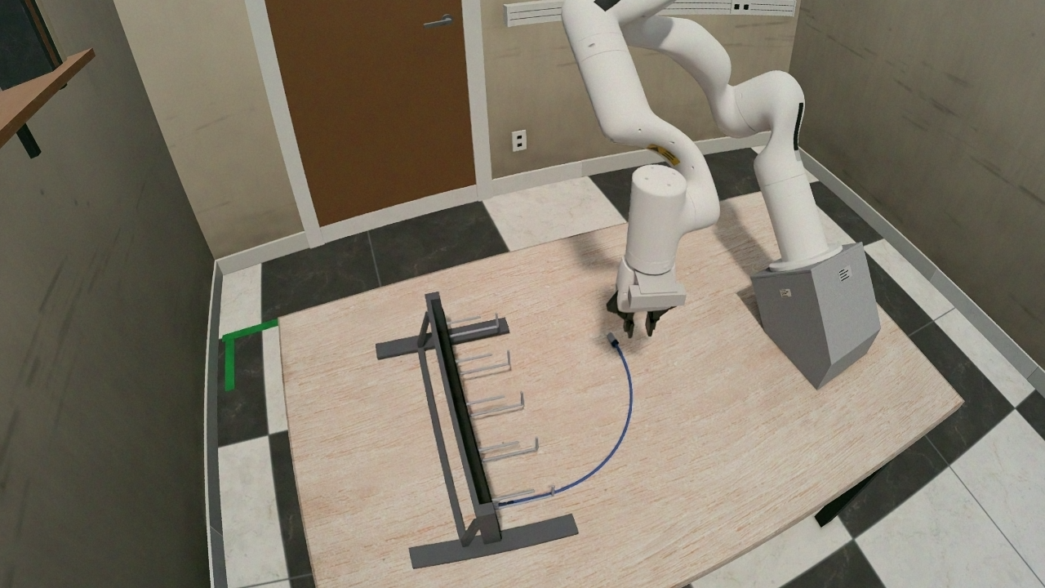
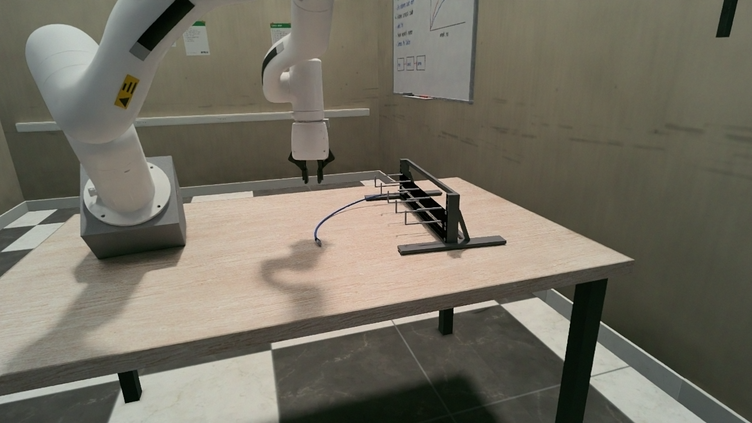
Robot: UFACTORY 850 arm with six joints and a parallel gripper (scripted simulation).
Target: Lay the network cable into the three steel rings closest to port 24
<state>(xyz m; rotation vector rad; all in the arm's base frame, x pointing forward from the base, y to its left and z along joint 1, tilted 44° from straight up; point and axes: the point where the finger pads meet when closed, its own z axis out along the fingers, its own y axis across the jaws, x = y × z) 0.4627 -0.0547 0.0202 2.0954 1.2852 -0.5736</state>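
The blue network cable [image 1: 627,409] lies in a curve on the wooden table. One end is plugged into the dark patch panel [image 1: 460,409] at its near end. The free plug end [image 1: 612,337] rests on the table and also shows in the exterior view [image 2: 318,241]. Several steel rings [image 1: 504,447] stick out of the panel's face towards the cable. The cable runs beside the nearest ring [image 1: 524,496]. My gripper [image 1: 638,328] [image 2: 312,178] hangs well above the table, just right of the free end. Its fingers stand partly open and hold nothing.
The panel stands on two flat dark feet [image 1: 496,546] on the left half of the table. My grey base block [image 1: 818,314] stands at the right rear. A brown door [image 1: 372,102] and walls lie beyond the table.
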